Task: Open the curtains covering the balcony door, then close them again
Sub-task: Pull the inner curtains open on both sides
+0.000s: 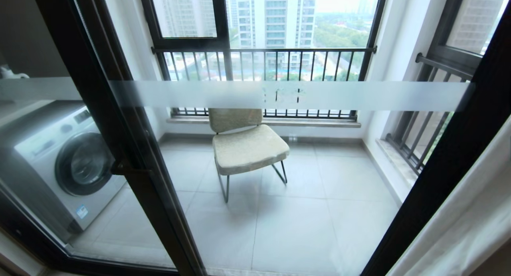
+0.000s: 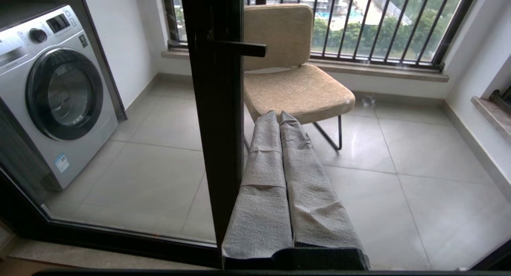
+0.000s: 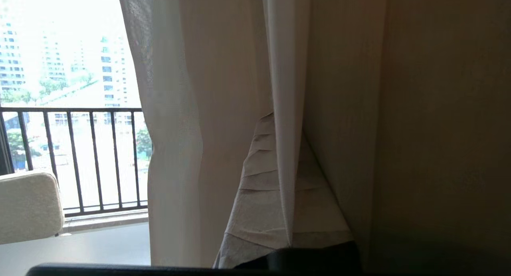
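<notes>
The balcony door point(image 1: 131, 148) stands uncovered, its black frame, frosted band point(image 1: 359, 95) and black handle point(image 1: 123, 170) all showing. The curtains point(image 1: 471, 212) are bunched at the right edge of the head view. In the right wrist view the sheer white layer point(image 3: 167, 108) hangs in front of the glass and the opaque beige layer point(image 3: 399, 108) beside it. My right gripper point(image 3: 285, 126) is shut on a white fold of the curtains that runs between its cloth-wrapped fingers point(image 3: 259, 168). My left gripper point(image 2: 279, 114) is shut, empty, low beside the door frame point(image 2: 215, 128). Neither arm shows in the head view.
Behind the glass a beige chair point(image 1: 247, 144) stands on the tiled balcony floor. A white washing machine point(image 1: 68, 164) sits at the left. The outer window has a black railing point(image 1: 263, 50), and another barred window point(image 1: 423, 120) is at the right.
</notes>
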